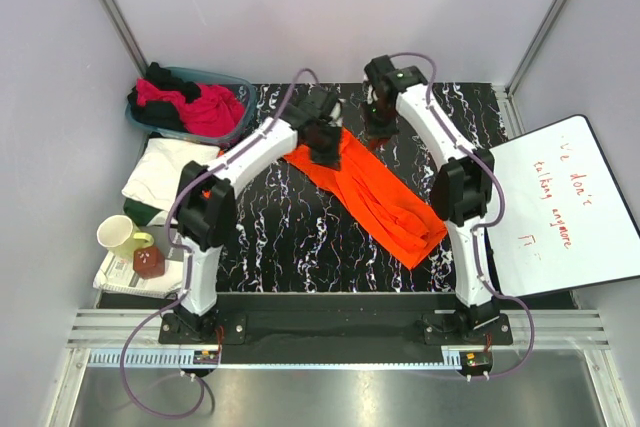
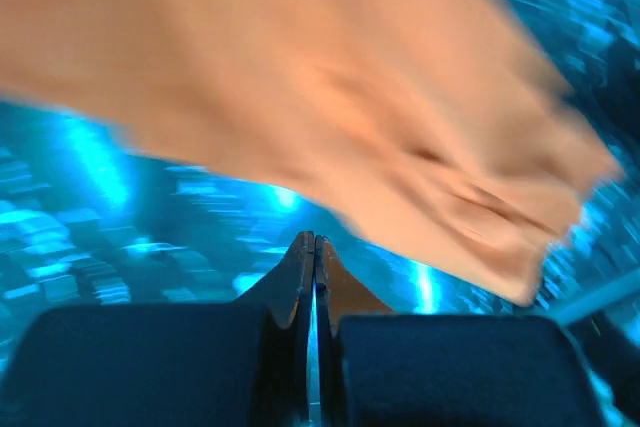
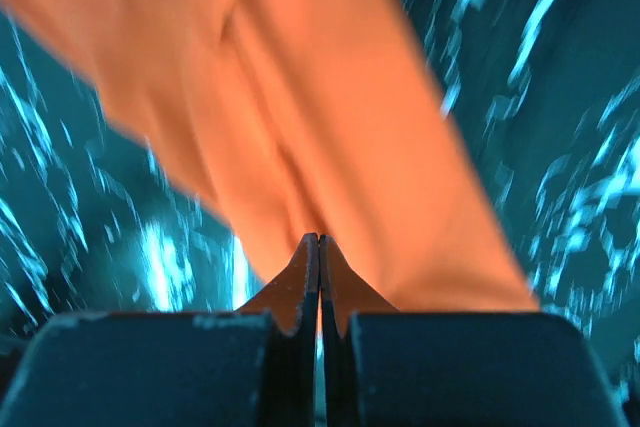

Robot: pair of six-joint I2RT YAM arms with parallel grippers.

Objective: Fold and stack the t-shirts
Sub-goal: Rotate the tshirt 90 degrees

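Together, outstretched left gripper (image 1: 325, 152) and right gripper (image 1: 378, 137) pass empty above orange t-shirt (image 1: 385, 202).

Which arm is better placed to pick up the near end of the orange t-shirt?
Probably the right: the near end of the orange t-shirt lies beside that arm, far from the left gripper. The right gripper, shut on nothing, must open first.
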